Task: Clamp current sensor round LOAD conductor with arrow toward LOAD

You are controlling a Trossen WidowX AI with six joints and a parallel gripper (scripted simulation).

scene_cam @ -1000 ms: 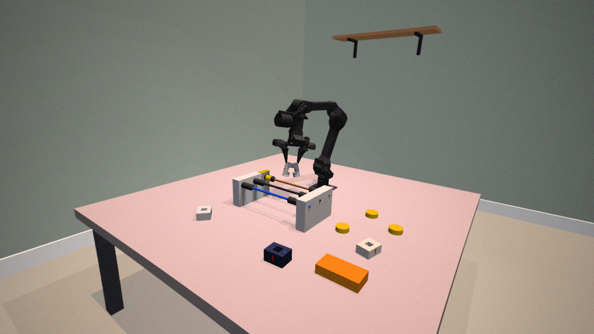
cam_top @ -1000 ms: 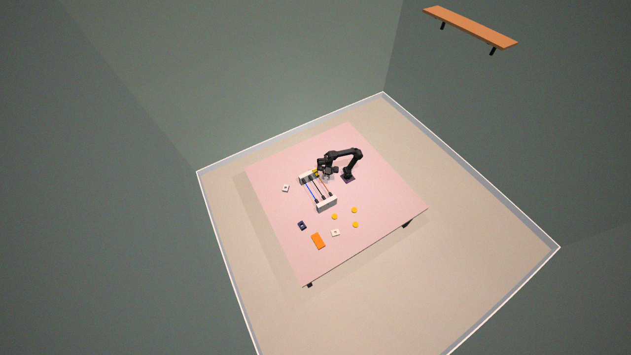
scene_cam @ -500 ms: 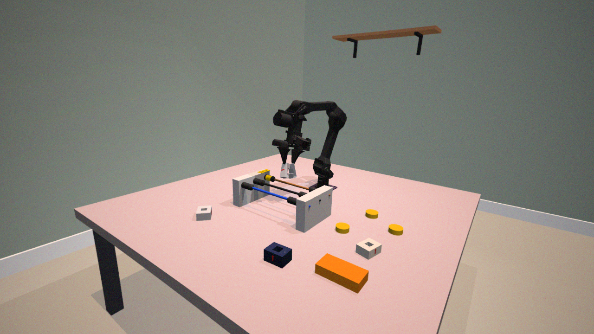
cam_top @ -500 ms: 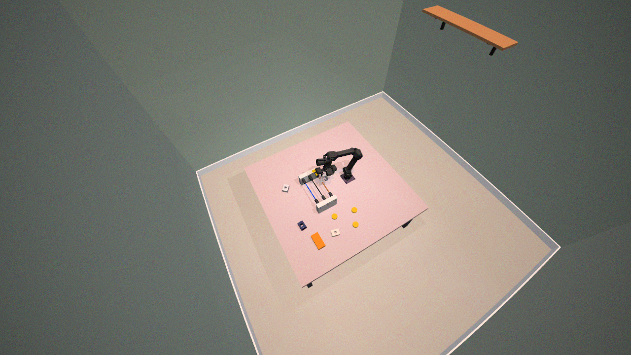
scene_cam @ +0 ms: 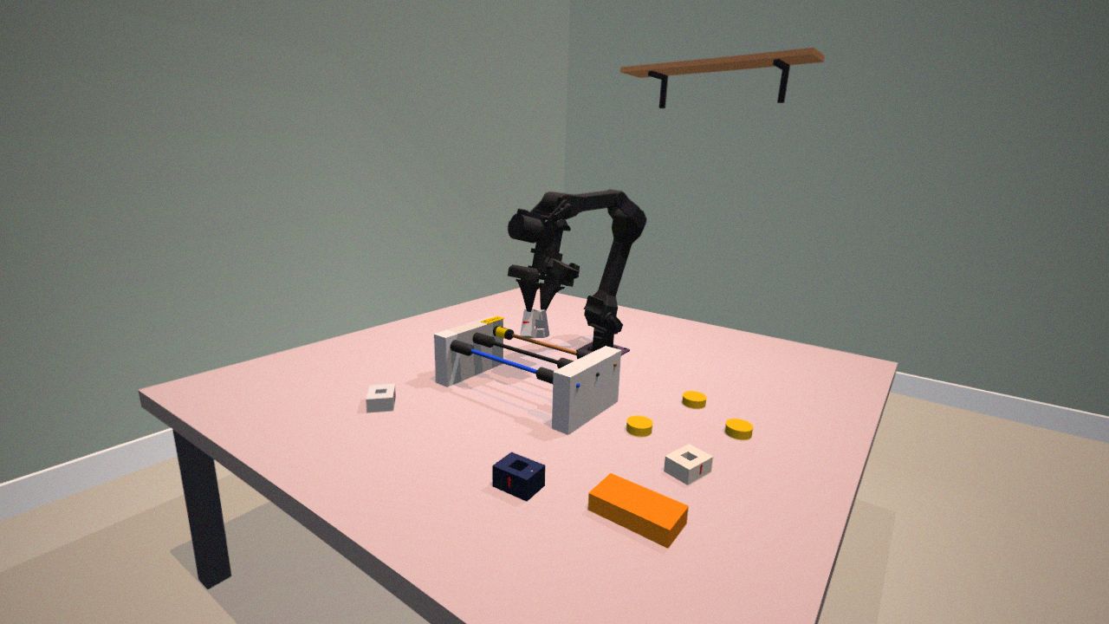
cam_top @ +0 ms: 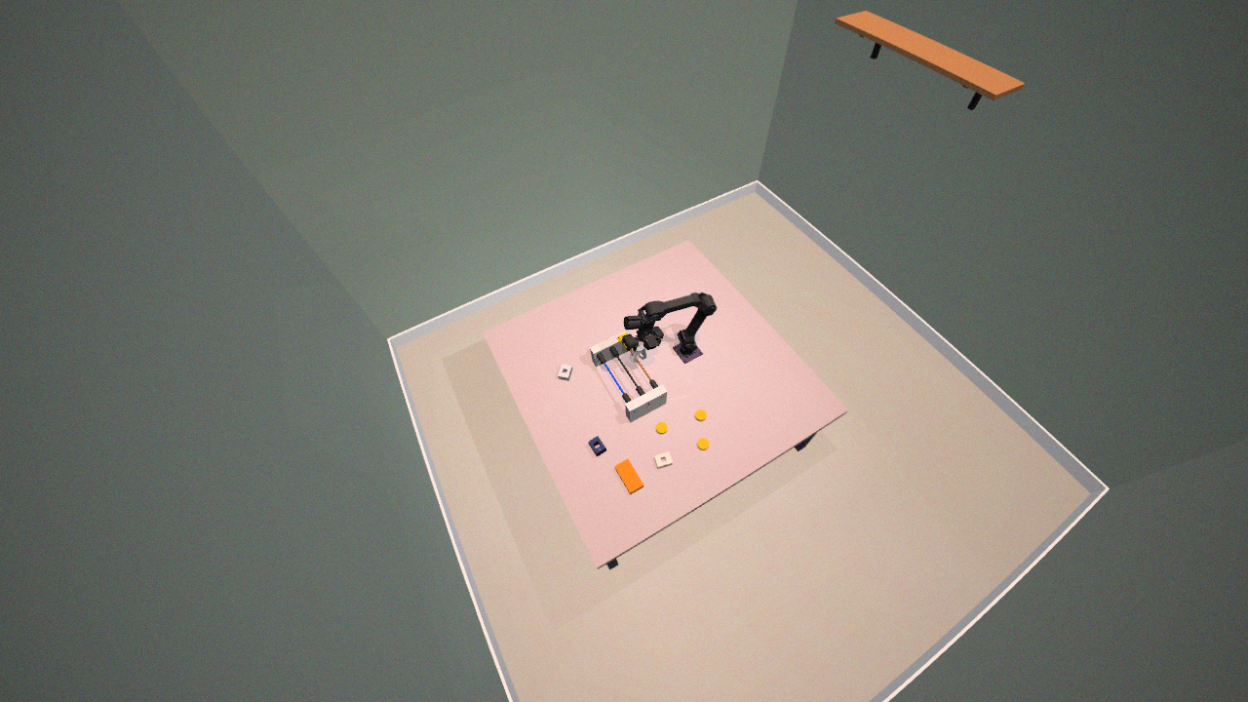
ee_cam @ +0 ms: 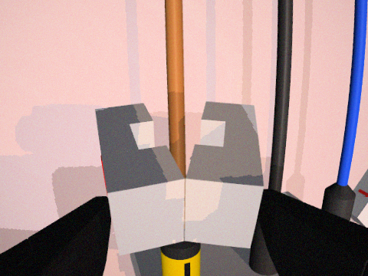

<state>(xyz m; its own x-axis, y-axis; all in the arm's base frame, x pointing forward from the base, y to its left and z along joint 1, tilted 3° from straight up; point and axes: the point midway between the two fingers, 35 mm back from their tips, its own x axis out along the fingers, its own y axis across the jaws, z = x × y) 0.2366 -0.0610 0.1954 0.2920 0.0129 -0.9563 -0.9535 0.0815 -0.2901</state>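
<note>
My gripper (cam_top: 638,346) (scene_cam: 537,311) (ee_cam: 184,205) is shut on the grey split-core sensor (scene_cam: 535,330) (ee_cam: 146,172), one finger on each half. Its halves meet at the hinge side and spread into an open mouth. A red mark shows on its side in the exterior view and as a sliver at its left edge in the wrist view. The copper-orange conductor (cam_top: 643,371) (scene_cam: 542,343) (ee_cam: 175,57) runs in line with the mouth in the wrist view; the sensor appears above it, not around it. The yellow marker (scene_cam: 502,333) (ee_cam: 170,266) is at the conductor's end; its arrow is mostly cut off.
Black (ee_cam: 284,77) and blue (ee_cam: 354,77) conductors run alongside, between a rear block (scene_cam: 469,358) and a front block (scene_cam: 586,387) (cam_top: 646,404). A navy block (scene_cam: 532,484), an orange block (scene_cam: 637,508), two pale square blocks (scene_cam: 379,404) (scene_cam: 680,470) and yellow discs (scene_cam: 638,425) (cam_top: 700,415) lie on the table.
</note>
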